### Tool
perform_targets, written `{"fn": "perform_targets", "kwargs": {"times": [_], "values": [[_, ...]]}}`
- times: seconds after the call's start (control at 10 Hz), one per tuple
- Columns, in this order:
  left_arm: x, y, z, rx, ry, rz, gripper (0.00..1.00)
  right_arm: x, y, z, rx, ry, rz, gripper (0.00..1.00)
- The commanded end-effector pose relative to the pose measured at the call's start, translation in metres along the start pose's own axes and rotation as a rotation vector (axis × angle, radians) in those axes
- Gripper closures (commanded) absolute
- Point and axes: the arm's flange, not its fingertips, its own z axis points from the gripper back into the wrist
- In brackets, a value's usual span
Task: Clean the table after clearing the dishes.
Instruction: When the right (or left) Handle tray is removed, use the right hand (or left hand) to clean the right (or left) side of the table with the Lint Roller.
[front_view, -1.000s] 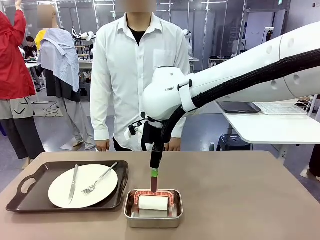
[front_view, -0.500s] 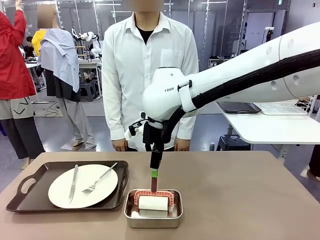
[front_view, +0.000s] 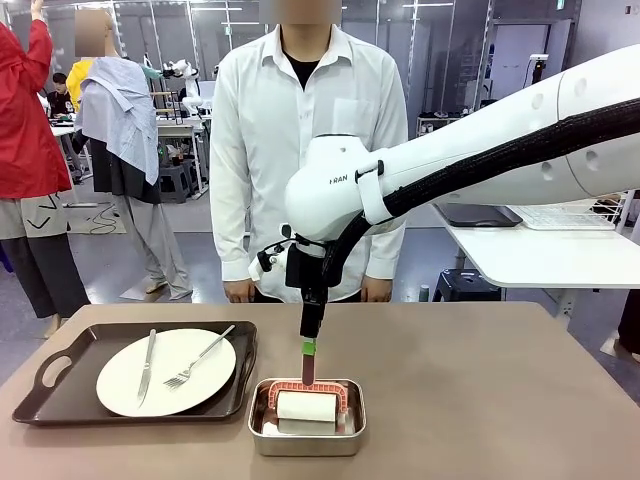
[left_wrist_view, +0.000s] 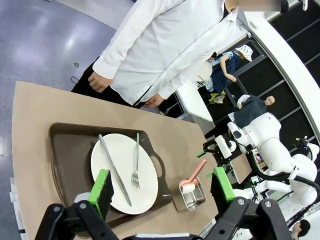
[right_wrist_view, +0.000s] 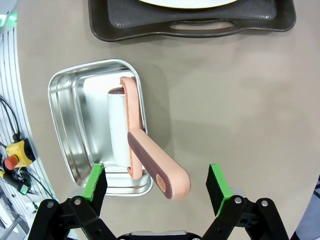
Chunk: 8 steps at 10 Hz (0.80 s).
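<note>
Both tools stood wide and held nothing. The right gripper (right_wrist_view: 157, 181) hung straight above one steel pan (right_wrist_view: 70, 125) holding one white roller (right_wrist_view: 117, 130). The roller's red handle (right_wrist_view: 150, 157) rose toward the gap between the fingers; contact could not be told. Off to that gripper's left lay one dark tray (front_view: 60, 400) carrying one white plate (front_view: 165, 385), one knife (front_view: 146, 365) and one fork (front_view: 197, 358). The left gripper (left_wrist_view: 162, 184) hovered high off to the side of that tray. All rested on the taupe table (front_view: 480, 400). Beyond it one person (front_view: 310, 130) in a white shirt stood on a grey floor, a white-topped table (front_view: 540, 255) farther right.
</note>
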Motion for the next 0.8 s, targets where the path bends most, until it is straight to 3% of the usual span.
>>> {"fn": "perform_targets", "kwargs": {"times": [0.0,0.1,0.2,0.3,0.5,0.7], "values": [[0.001,0.000,0.002,-0.019,-0.015,-0.006,0.00,0.000,0.002,0.000,0.005,-0.006,-0.003,0.00],[0.001,0.000,0.002,-0.019,-0.015,-0.006,0.00,0.000,0.000,0.000,0.000,0.000,0.000,0.00],[0.001,0.000,0.002,-0.019,-0.015,-0.006,0.00,-0.016,-0.007,0.023,-0.003,-0.092,-0.110,0.00],[0.001,0.000,0.002,-0.019,-0.015,-0.006,0.00,-0.032,-0.007,0.043,0.103,-0.231,-0.179,0.00],[0.001,0.000,0.002,-0.019,-0.015,-0.006,0.00,-0.086,-0.016,0.073,0.123,-0.435,-0.501,0.00],[0.001,0.000,0.002,-0.019,-0.015,-0.006,0.00,-0.190,-0.027,0.102,0.272,-0.845,-0.807,0.00]]}}
